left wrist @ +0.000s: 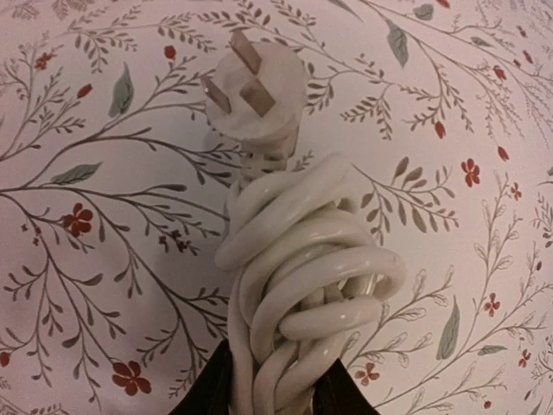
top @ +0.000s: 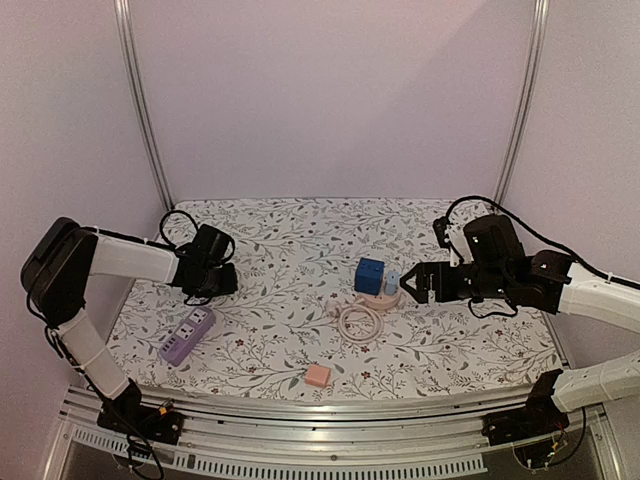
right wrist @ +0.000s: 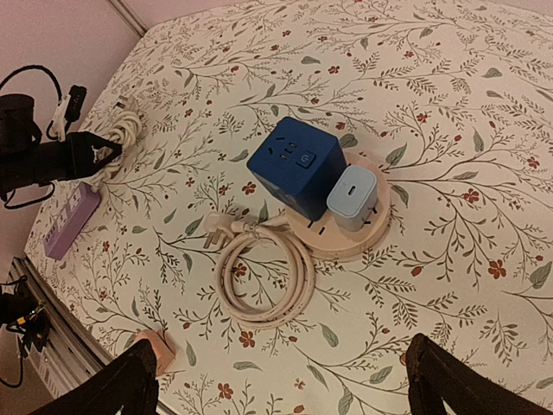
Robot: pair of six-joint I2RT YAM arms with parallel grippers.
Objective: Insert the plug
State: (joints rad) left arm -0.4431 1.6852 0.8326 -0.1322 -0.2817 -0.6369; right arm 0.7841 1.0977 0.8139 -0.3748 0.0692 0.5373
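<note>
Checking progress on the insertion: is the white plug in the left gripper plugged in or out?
Out. The white plug has its prongs bare over the cloth, in no socket; the left gripper grips its coiled cord.

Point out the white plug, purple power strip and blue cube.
white plug (left wrist: 251, 79), left wrist view, round face between prongs.
purple power strip (top: 187, 335), top view, middle of top face.
blue cube (right wrist: 294, 154), right wrist view, top face.

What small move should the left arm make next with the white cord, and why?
Probably lift slightly and swing the plug toward the purple power strip. The left gripper is shut on the bundled cord, the plug's prongs stick out free beyond it, and the strip lies on the cloth close by, toward the arm's base.
</note>
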